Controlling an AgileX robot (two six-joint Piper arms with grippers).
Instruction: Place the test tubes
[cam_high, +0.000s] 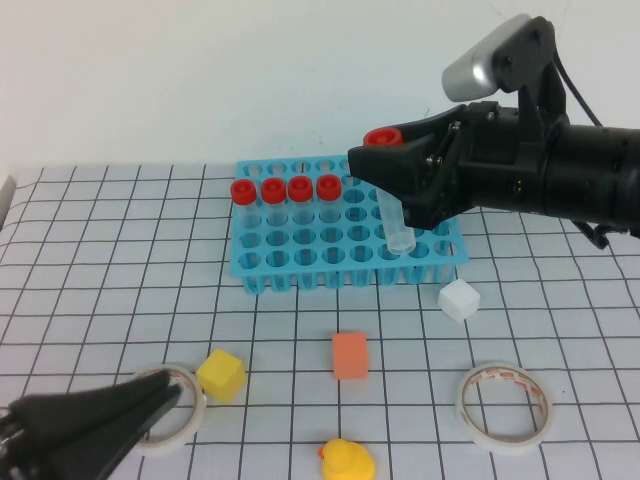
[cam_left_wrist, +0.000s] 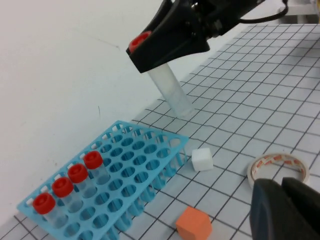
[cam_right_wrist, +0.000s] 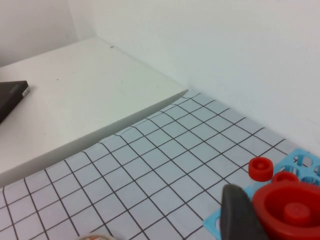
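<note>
A blue tube rack (cam_high: 300, 262) stands mid-table with several red-capped test tubes (cam_high: 287, 189) upright in a middle row. My right gripper (cam_high: 385, 165) hovers over the rack's right end, shut on another red-capped test tube (cam_high: 397, 225) just under its cap. That tube hangs tilted, its lower end above the rack's holes. The left wrist view shows the same held tube (cam_left_wrist: 170, 90) high above the rack (cam_left_wrist: 135, 165). In the right wrist view the held tube's cap (cam_right_wrist: 290, 212) sits beside one finger (cam_right_wrist: 239, 212). My left gripper (cam_high: 175, 392) lies low at the front left, shut and empty.
A white cube (cam_high: 459, 299) lies by the rack's right front corner. An orange cube (cam_high: 350, 356), a yellow cube (cam_high: 221, 374) and a yellow duck (cam_high: 346, 462) sit in front. One tape roll (cam_high: 465, 400) lies front right; another (cam_high: 180, 430) lies under my left gripper.
</note>
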